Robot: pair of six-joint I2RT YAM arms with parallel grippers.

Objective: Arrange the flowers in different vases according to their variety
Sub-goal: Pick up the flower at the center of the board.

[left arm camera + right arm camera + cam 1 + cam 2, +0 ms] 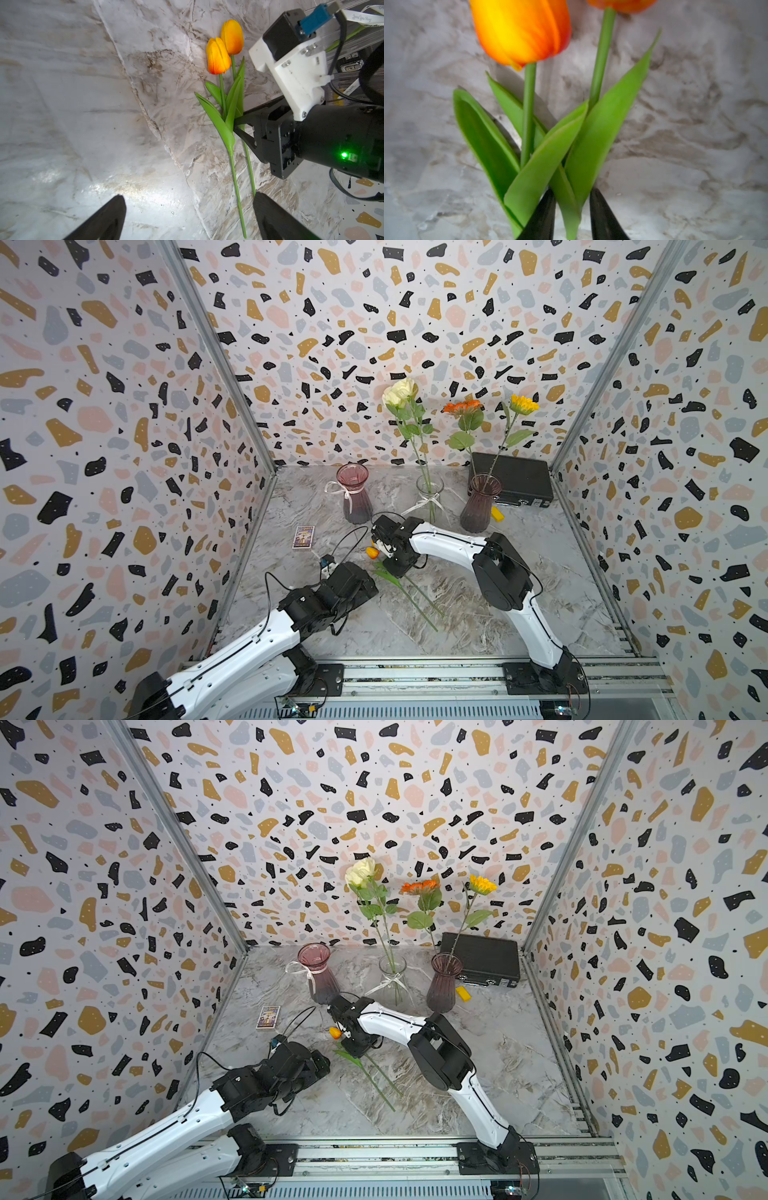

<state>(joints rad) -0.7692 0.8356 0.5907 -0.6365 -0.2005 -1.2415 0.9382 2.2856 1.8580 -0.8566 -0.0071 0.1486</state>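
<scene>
Your job right now looks like picking up a tulip. Squeeze slowly and softly, so the thin stem does not roll away or bend. Pinch the stem itself, not just a floppy leaf. Then lift straight up, high enough that the long stem end leaves the counter before you swing to a vase. Go slow, because the other tulip's leaves are tucked in close and may come along.

Your right gripper is down low at the counter, jaws a little way apart. A green leaf base sits between them, with thin gaps beside it, so it does not look squeezed yet. It seems to be around only one of the two orange tulips, but I cannot be sure. The blooms lie just beside the gripper, on its side toward the vases. The long stems run out the other side, back toward the arm's base. The pink vase stands empty just beyond the gripper, past the blooms. I think the tulips belong there, since the clear vase holds roses and the purple vase holds the daisy-like flowers.

Your left gripper hangs near the stem ends, jaws wide apart, holding nothing.
</scene>
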